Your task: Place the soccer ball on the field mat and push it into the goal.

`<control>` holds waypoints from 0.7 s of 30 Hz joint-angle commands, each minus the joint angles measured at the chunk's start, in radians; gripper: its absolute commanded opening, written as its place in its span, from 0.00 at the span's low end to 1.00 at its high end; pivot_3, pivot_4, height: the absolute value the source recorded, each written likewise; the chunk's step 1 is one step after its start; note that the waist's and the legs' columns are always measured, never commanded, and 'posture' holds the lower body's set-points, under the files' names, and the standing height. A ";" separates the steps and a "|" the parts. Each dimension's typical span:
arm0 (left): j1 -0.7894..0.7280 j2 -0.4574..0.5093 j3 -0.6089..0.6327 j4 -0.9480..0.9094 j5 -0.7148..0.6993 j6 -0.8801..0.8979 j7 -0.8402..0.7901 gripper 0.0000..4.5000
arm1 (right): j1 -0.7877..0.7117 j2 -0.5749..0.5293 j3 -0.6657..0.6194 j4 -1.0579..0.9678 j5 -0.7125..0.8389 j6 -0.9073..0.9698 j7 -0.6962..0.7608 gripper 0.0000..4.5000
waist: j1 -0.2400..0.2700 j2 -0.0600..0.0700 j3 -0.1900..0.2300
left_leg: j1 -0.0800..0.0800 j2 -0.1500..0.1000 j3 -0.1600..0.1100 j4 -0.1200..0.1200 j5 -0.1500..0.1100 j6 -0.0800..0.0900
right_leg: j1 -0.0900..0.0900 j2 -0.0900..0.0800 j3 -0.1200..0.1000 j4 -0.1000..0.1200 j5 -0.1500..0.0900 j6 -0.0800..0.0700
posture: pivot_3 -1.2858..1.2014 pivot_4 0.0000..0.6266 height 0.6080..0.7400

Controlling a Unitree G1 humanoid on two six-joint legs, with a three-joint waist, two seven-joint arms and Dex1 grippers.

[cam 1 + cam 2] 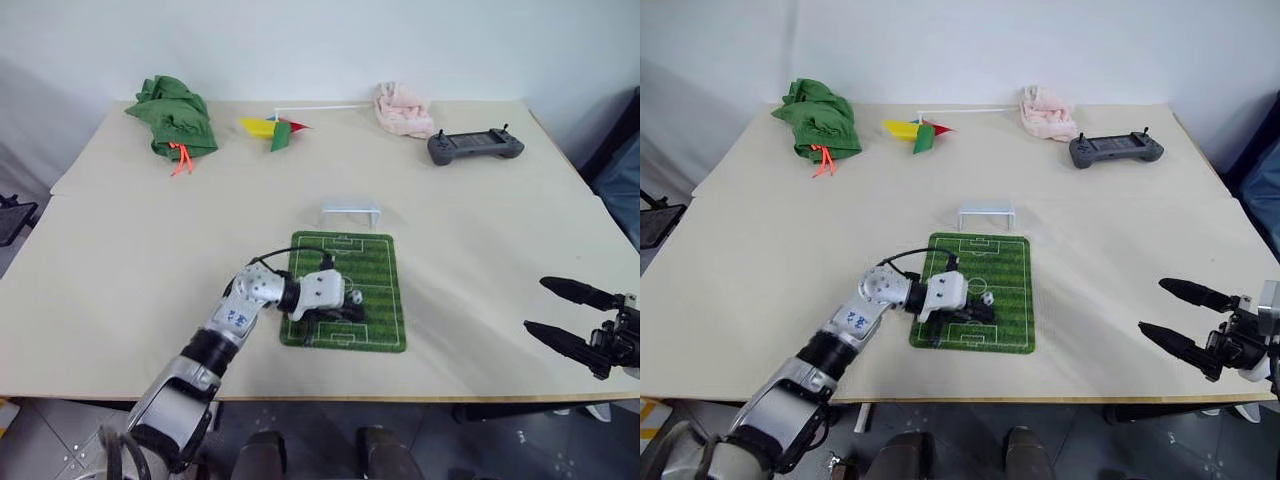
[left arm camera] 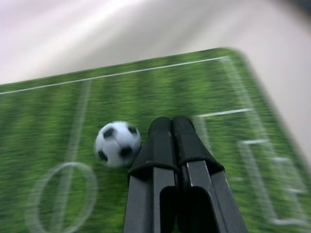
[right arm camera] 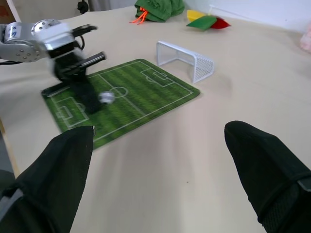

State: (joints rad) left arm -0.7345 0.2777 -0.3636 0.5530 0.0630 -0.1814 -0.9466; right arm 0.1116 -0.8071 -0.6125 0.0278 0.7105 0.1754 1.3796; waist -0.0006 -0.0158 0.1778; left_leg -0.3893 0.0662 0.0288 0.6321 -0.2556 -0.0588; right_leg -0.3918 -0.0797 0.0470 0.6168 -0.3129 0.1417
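Green field mat (image 1: 372,262) holds the soccer ball (image 2: 117,143) beside pressed-together left fingers (image 2: 172,141); right fingers (image 1: 1185,318) apart.

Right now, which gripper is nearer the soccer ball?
Left. The left gripper is shut, tips right beside the soccer ball on the field mat. The right gripper hangs open past the mat's right edge.
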 commanded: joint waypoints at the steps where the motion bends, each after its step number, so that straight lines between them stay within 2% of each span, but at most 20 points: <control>1: -0.060 -0.003 0.062 0.090 0.065 0.026 0.199 0.01 | 0.014 0.009 -0.042 -0.034 0.022 -0.018 -0.012 1.00 | -0.001 -0.001 0.000 | 0.000 0.000 0.000 0.000 0.000 0.000 | 0.000 0.000 0.000 0.000 0.000 0.000 | 0.52 0.24 1.00; 6: -0.088 0.002 0.109 0.114 0.098 0.001 0.358 0.01 | 0.016 0.017 -0.041 -0.037 0.021 -0.026 -0.024 1.00 | -0.002 -0.001 0.001 | 0.000 0.000 0.001 -0.003 0.000 -0.001 | -0.002 0.000 0.000 0.000 0.000 0.001 | 0.52 0.24 1.00; 9: -0.089 0.008 0.118 0.108 0.099 -0.015 0.370 0.01 | 0.011 0.016 -0.039 -0.029 0.019 -0.031 -0.024 1.00 | 0.001 -0.001 0.001 | 0.000 0.000 0.001 -0.003 -0.001 -0.001 | -0.002 0.000 0.000 0.000 0.000 0.001 | 0.52 0.24 1.00; 16: -0.071 0.008 0.157 0.058 0.019 -0.052 0.281 0.01 | -0.036 0.004 -0.017 0.008 0.005 -0.041 -0.019 1.00 | 0.003 -0.001 0.001 | -0.001 0.000 0.001 -0.003 -0.001 -0.002 | -0.002 0.000 0.000 -0.002 0.000 0.002 | 0.52 0.24 1.00; 21: -0.028 0.033 0.207 -0.040 -0.100 0.023 0.145 0.01 | -0.052 0.000 -0.014 0.023 0.002 -0.044 -0.006 1.00 | 0.002 -0.001 0.000 | -0.001 0.000 0.001 -0.003 -0.001 -0.002 | -0.002 0.000 0.000 -0.002 0.001 0.002 | 0.52 0.24 1.00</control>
State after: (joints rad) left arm -0.7750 0.2952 -0.1838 0.5707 0.0159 -0.1803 -0.7579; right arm 0.0597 -0.7896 -0.6046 0.0487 0.7029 0.1510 1.3647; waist 0.0018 -0.0165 0.1783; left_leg -0.3900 0.0663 0.0301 0.6287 -0.2570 -0.0611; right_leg -0.3937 -0.0793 0.0469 0.6149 -0.3123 0.1434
